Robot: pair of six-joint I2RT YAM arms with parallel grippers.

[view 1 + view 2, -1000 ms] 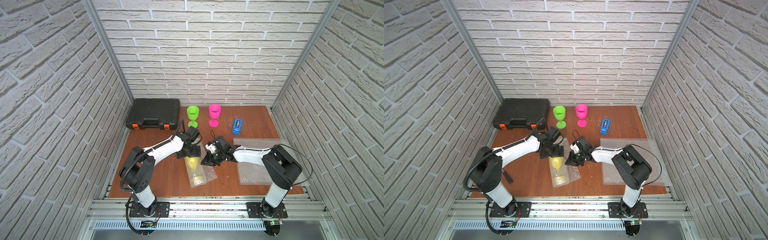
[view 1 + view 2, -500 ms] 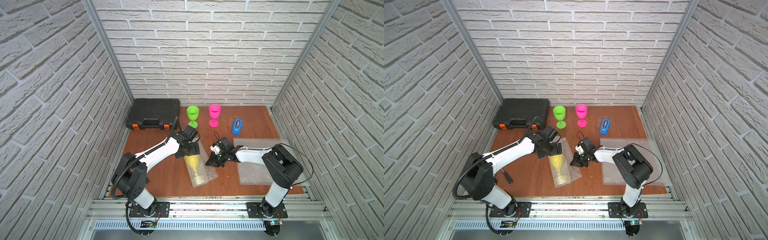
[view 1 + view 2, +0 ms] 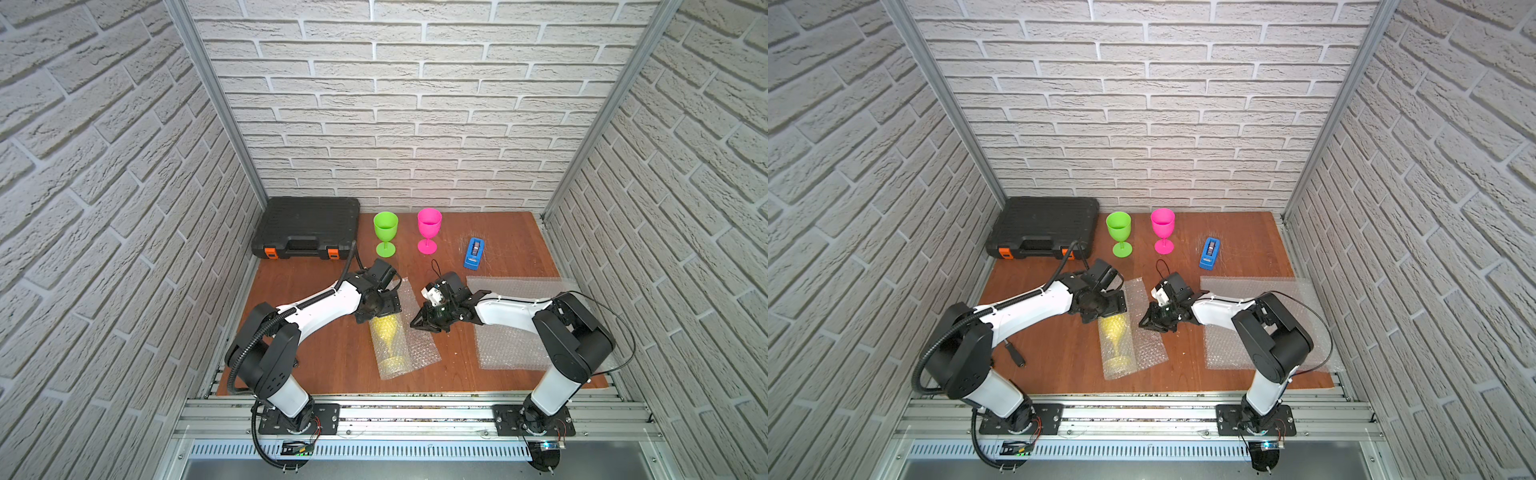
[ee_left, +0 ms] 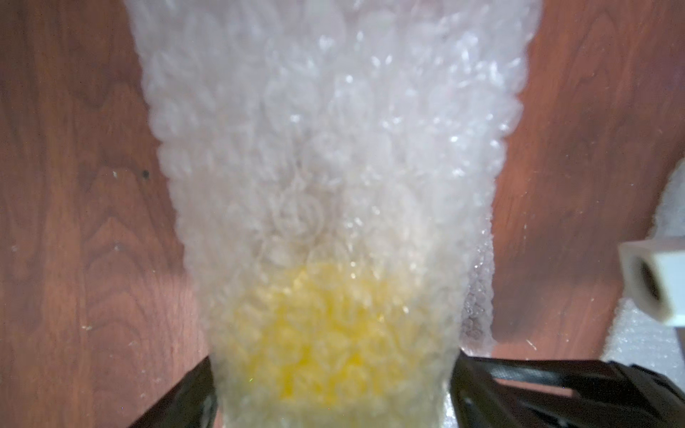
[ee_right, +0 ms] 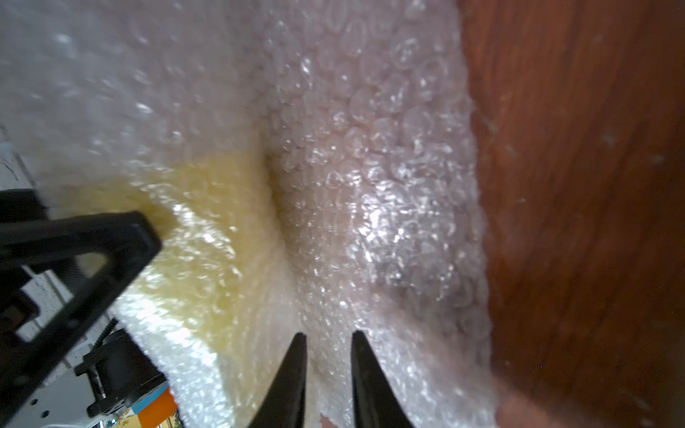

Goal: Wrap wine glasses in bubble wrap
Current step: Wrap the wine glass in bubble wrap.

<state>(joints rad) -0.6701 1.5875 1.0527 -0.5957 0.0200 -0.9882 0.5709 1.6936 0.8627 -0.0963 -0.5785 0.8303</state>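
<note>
A yellow wine glass lies on its side, rolled in a bubble wrap sheet, in the middle of the table in both top views. My left gripper straddles the roll's bowl end. Its jaws stand wide, one finger close along each side of the wrapped glass. My right gripper sits at the roll's loose flap. Its fingertips are parted by a narrow gap over the wrap. The green glass and the pink glass stand upright and bare at the back.
A black tool case lies at the back left and a blue tape dispenser at the back right. More bubble wrap sheets lie flat under my right arm. Brick walls enclose the wooden table.
The right gripper's jaws, shut on the flap a second ago, have come slightly apart. The left gripper stays at the roll's bowl end with its jaws drawn in a little.
</note>
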